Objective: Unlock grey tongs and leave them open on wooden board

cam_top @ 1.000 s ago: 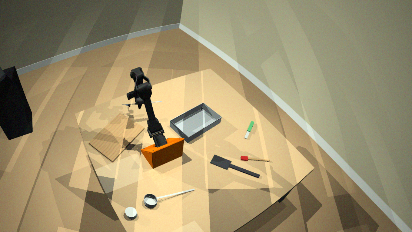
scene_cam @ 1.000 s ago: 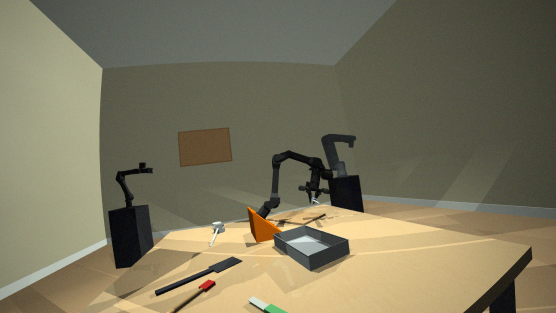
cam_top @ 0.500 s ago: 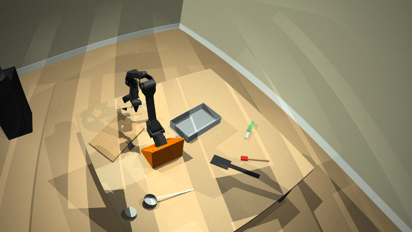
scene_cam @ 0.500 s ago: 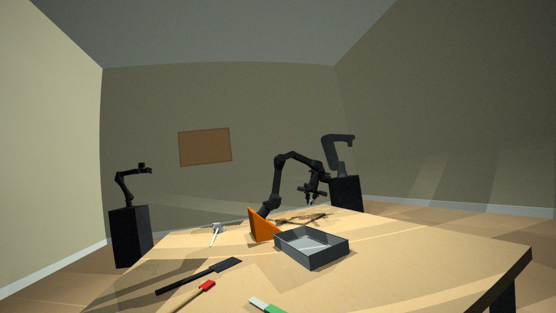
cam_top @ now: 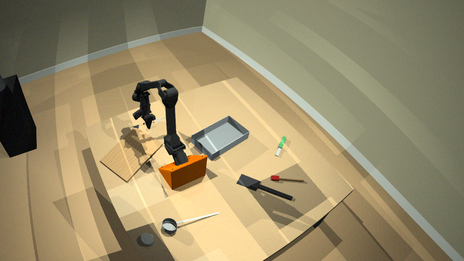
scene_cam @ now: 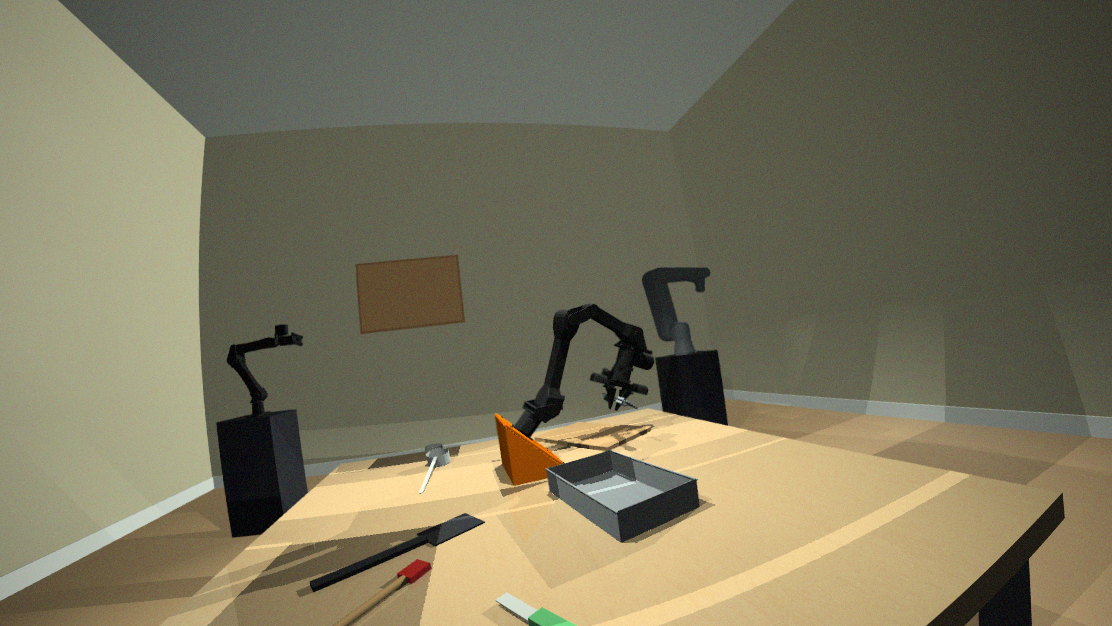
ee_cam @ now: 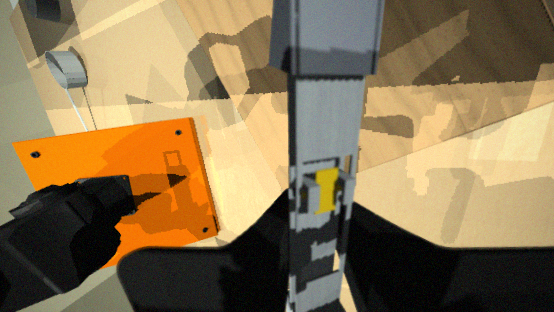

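Okay, I've got the gripper (cam_top: pixel 147 122) clamped on the grey tongs (ee_cam: pixel 325 145), lifted clear of the roasting tin (cam_top: pixel 220 136) and hanging above the wooden board's (cam_top: pixel 129 159) far edge, with unlocking, lay-down and release remaining, I reckon.

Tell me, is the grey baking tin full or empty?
Empty. The roasting tin shows only its bare floor; the tongs are up in the gripper.
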{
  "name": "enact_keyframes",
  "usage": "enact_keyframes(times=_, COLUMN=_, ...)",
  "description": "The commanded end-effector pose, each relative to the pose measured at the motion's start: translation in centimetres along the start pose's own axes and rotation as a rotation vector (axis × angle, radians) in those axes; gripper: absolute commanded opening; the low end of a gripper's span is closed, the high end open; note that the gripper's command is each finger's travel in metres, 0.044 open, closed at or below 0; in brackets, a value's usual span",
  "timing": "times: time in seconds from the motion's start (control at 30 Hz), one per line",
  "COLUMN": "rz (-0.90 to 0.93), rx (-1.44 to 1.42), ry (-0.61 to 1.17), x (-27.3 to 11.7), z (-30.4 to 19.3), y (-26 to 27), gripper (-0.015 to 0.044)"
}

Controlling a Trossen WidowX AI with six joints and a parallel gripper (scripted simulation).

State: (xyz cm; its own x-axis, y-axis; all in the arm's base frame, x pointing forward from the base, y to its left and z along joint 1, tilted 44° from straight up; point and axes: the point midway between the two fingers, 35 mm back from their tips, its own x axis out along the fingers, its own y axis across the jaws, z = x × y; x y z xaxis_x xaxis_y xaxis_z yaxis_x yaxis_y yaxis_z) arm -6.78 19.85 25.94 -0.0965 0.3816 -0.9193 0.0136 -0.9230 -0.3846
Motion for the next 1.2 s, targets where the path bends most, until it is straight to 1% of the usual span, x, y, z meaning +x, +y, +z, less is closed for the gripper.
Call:
enact_keyframes(times=0.0, rz=0.006, rx=-0.026, ry=0.019, x=0.1, z=0.8, y=0.1, gripper=-0.015)
enact_keyframes(times=0.57, rz=-0.004, rx=-0.167, ry=0.08, x=0.4, z=4.8, y=1.2, gripper=-0.015)
enact_keyframes(times=1.17, rz=-0.076, rx=-0.322, ry=0.124, x=0.1, z=9.2, y=3.0, gripper=-0.015)
